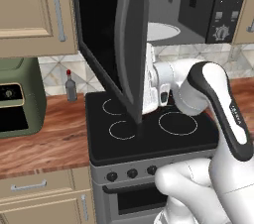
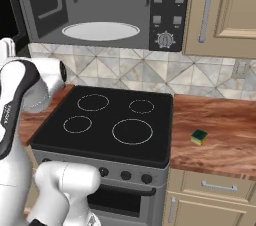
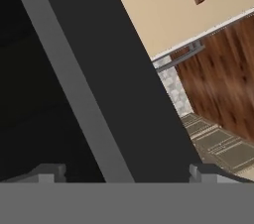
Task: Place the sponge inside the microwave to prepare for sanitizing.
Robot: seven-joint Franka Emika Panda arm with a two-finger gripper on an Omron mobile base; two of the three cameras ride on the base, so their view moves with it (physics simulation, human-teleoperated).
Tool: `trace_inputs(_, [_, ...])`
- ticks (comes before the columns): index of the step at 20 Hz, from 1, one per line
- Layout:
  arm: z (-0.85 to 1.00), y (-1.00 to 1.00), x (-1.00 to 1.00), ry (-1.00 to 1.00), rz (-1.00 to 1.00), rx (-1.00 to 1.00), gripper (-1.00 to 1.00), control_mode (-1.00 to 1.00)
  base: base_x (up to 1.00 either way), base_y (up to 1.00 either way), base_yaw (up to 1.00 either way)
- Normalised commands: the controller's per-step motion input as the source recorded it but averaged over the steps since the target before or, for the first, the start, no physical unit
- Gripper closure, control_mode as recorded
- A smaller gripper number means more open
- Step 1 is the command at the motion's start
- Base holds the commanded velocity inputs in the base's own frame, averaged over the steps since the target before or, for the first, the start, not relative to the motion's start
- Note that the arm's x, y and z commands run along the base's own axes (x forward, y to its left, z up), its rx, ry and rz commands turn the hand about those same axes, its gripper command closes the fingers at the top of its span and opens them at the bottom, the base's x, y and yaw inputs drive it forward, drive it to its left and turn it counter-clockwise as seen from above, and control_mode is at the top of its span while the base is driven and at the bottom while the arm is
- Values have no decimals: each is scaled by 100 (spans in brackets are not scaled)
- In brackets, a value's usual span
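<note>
The robot's white arm (image 1: 218,119) fills the lower right of the left base view, its wrist reaching left to the swung-open microwave door (image 1: 116,44). The tool sits right at the door's edge, above the black stove (image 1: 149,134). Behind the door the microwave (image 1: 198,0) stands open with its white turntable (image 1: 161,31) showing. Far to the tool's left sit a small bottle (image 1: 71,86) and an olive-green appliance (image 1: 20,101) on the wooden bench (image 1: 54,129).

In the right base view, the sponge (image 2: 199,137) lies on the bench (image 2: 220,130) just right of the stove, well apart from the tool and below the wall cabinet.

In the hand view, the tool (image 3: 128,174) stands wide open, empty, its tips facing the door's inner side.
</note>
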Motion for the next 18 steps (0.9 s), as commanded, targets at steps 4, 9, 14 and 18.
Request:
trace_inputs(4, [-5,59,0,-1,-14,0,-100,-100,0,0,0])
trace_inputs(9, [0,43,0,0,-10,0,-100,-100,0,0,0])
trace_inputs(14, [0,18,0,0,-8,0,-100,-100,0,0,0])
trace_inputs(18, [0,0,0,0,-8,0,-100,-100,0,0,0])
